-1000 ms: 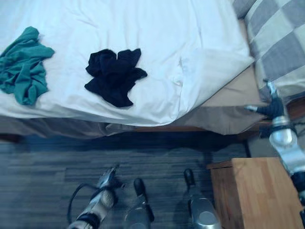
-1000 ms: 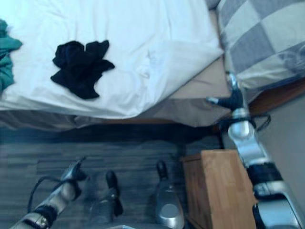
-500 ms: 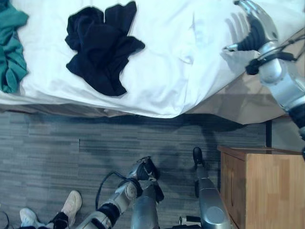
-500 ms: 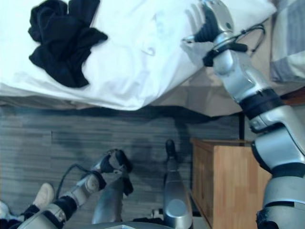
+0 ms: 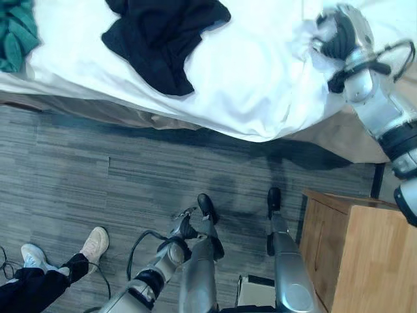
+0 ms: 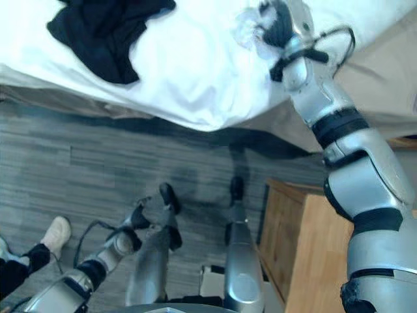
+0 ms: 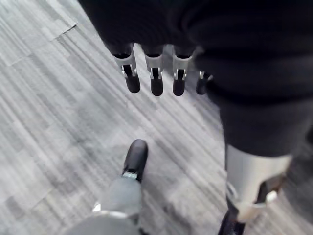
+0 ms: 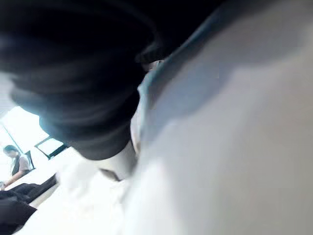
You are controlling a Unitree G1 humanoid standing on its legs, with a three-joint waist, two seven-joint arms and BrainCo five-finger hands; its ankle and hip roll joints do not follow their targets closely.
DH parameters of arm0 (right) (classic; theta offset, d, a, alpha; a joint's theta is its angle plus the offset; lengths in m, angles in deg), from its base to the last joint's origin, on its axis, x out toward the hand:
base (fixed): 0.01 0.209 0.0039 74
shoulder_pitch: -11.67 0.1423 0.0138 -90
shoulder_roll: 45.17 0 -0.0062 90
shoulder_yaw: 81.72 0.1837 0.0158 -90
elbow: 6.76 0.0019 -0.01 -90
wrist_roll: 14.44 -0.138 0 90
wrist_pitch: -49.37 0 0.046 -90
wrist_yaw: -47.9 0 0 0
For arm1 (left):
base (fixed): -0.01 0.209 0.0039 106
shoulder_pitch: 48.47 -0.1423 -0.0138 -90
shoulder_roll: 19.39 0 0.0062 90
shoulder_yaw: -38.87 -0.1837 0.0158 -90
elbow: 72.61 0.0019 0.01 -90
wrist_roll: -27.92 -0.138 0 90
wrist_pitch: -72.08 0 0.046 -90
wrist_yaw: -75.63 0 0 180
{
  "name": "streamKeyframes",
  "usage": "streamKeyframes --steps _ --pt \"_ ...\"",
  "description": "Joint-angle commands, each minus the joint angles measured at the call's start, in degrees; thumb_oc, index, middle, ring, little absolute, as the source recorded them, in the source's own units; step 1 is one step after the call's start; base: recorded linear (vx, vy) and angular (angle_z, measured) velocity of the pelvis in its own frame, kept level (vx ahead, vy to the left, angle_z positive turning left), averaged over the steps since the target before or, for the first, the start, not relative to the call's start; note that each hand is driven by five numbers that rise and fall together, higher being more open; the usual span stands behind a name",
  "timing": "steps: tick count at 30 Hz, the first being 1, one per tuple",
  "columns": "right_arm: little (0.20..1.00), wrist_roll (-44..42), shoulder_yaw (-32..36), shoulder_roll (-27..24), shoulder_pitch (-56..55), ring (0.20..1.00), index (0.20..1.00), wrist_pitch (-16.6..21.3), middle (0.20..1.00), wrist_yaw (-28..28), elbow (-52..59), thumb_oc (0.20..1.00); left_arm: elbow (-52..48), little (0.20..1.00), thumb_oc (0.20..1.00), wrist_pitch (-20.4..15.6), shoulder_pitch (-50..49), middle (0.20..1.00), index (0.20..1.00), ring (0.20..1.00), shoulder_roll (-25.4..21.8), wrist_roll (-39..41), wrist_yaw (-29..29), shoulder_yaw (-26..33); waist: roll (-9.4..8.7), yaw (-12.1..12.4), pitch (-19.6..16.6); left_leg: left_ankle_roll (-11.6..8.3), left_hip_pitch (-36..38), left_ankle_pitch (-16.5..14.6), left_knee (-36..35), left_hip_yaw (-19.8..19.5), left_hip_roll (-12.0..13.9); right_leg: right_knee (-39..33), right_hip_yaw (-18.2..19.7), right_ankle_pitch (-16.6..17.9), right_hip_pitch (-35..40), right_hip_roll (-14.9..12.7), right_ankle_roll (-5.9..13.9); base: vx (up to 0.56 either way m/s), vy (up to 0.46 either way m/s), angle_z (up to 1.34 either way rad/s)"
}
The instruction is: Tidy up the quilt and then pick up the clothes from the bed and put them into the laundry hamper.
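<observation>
- Grey plank floor (image 5: 78, 176) is seen below the bed's edge.
- White quilt (image 5: 260, 78) is bunched in the closed right hand (image 5: 339, 39).
- Left hand (image 7: 156, 73) is hung relaxed, empty.
- Crumpled black garment (image 5: 163, 32) could be dragged off if the quilt is pulled.

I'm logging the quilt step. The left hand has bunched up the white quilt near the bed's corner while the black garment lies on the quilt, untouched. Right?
Not quite: it is the right hand, not the left, that has bunched the white quilt, as the left eye view shows. The left hand hangs low over the floor, fingers relaxed. The black garment does lie on the quilt, untouched.
</observation>
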Motion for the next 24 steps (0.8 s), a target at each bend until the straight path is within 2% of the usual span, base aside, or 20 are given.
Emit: streamKeyframes --steps 1,2,3,4,5,6,11,16,19,20,22,24 --pt "0.200 -3.20 9.99 -4.66 -13.06 0.200 0.200 0.33 0.200 -0.73 4.39 0.200 3.17 1.000 1.000 1.09 -1.87 1.000 1.000 1.000 -0.22 3.19 -1.15 1.67 -3.55 -0.97 -1.63 -5.33 7.99 -6.44 -0.31 0.68 3.30 6.69 3.88 -8.67 -1.89 0.67 0.81 0.06 0.060 0.22" --pt "0.551 -3.27 13.89 -4.74 -18.69 0.551 0.551 0.31 0.551 -1.24 7.07 0.551 3.08 1.000 1.000 1.36 -2.68 1.000 1.000 1.000 0.06 3.36 -1.07 2.52 -3.68 -1.28 -2.12 -5.19 9.11 -6.85 -0.31 0.73 3.16 6.05 3.92 -8.61 -0.47 0.47 0.85 0.09 0.067 0.24" --pt "1.000 -4.12 18.49 -3.67 -25.93 1.000 1.000 0.67 1.000 -1.59 9.69 1.000 3.27 1.000 1.000 1.78 -3.61 1.000 1.000 1.000 0.87 3.49 -0.95 3.92 -3.83 -2.12 -2.83 -5.04 10.66 -7.62 -0.31 0.81 3.10 5.32 3.79 -8.75 1.35 0.10 1.01 0.05 0.038 0.15" --pt "1.000 -4.00 19.03 -3.66 -26.57 1.000 1.000 0.53 1.000 -1.56 10.10 1.000 3.22 1.000 1.000 1.79 -3.70 1.000 1.000 1.000 0.70 3.50 -0.95 3.67 -3.95 -1.81 -3.00 -5.04 10.56 -7.48 -0.31 0.87 3.14 5.07 3.85 -8.46 1.31 0.15 0.96 0.10 0.044 0.09" --pt "1.000 -5.32 25.31 -1.20 -36.78 1.000 1.000 0.56 1.000 -1.33 13.42 1.000 4.04 1.000 1.000 2.72 -4.93 1.000 1.000 1.000 1.43 2.73 -0.38 4.56 -4.34 -2.58 -4.35 -4.67 12.66 -8.42 -0.31 0.78 2.71 3.70 3.91 -8.15 3.96 -0.09 1.09 0.08 0.045 0.02" --pt "1.000 -6.41 28.13 0.84 -41.99 1.000 1.000 1.04 1.000 -1.21 14.34 1.000 5.07 1.000 1.000 3.20 -5.63 1.000 1.000 1.000 2.08 1.94 0.16 4.83 -4.57 -3.04 -5.07 -4.54 13.68 -8.80 -0.31 0.89 2.49 3.02 4.03 -7.78 5.14 -0.18 1.21 0.12 0.081 -0.04" --pt "1.000 -12.13 37.44 10.05 -59.97 1.000 1.000 2.99 1.000 -0.51 14.53 1.000 8.45 1.000 1.000 5.15 -7.94 1.000 1.000 1.000 1.99 -0.57 1.66 8.29 -5.61 -5.53 -8.89 -4.17 18.69 -11.30 -0.31 2.63 2.03 -0.27 5.80 -6.37 9.84 -0.49 2.28 0.07 0.089 -0.17" --pt "1.000 -19.26 42.81 15.45 -68.58 1.000 1.000 1.23 1.000 -0.24 8.87 1.000 9.50 1.000 1.000 6.24 -9.44 1.000 1.000 1.000 1.05 -0.92 3.66 10.09 -7.15 -6.62 -11.79 -4.28 21.43 -12.43 -0.31 4.47 2.37 -2.13 6.79 -5.29 12.13 -1.22 3.29 0.06 0.068 -0.34" --pt "1.000 -20.21 46.77 15.47 -71.37 1.000 1.000 0.19 1.000 -2.36 11.86 1.000 9.83 1.000 1.000 6.76 -9.43 1.000 1.000 1.000 0.84 -0.37 3.86 11.16 -7.80 -7.48 -12.78 -4.29 21.94 -12.85 -0.31 4.75 2.38 -2.54 7.00 -5.03 12.73 -1.55 3.68 0.03 0.038 -0.17" --pt "0.200 -20.01 48.11 14.86 -71.31 0.200 0.200 0.72 0.200 -3.68 14.29 0.200 9.55 1.000 1.000 6.48 -9.48 1.000 1.000 1.000 0.82 -0.19 3.92 11.18 -7.72 -7.52 -12.68 -4.26 21.89 -12.90 -0.31 4.70 2.29 -2.48 7.01 -5.01 12.67 -1.68 3.73 0.00 0.035 -0.12" --pt "0.200 -14.82 50.26 11.12 -67.62 0.200 0.200 3.77 0.200 -7.66 20.89 0.200 9.22 1.000 1.000 5.33 -8.64 1.000 1.000 1.000 1.18 -0.34 3.59 10.08 -7.39 -7.40 -11.83 -4.26 21.22 -12.68 -0.31 4.13 2.20 -1.89 7.03 -5.27 11.98 -1.99 3.74 -0.03 0.008 -0.08" --pt "0.200 -12.93 50.14 9.11 -63.97 0.200 0.200 4.84 0.200 -9.76 21.58 0.200 9.11 1.000 1.000 5.03 -7.93 1.000 1.000 1.000 1.27 -0.24 3.32 9.17 -7.20 -6.92 -11.04 -4.30 20.47 -12.16 -0.31 3.73 2.21 -1.46 7.06 -5.20 11.17 -1.95 3.59 -0.06 -0.032 -0.10"
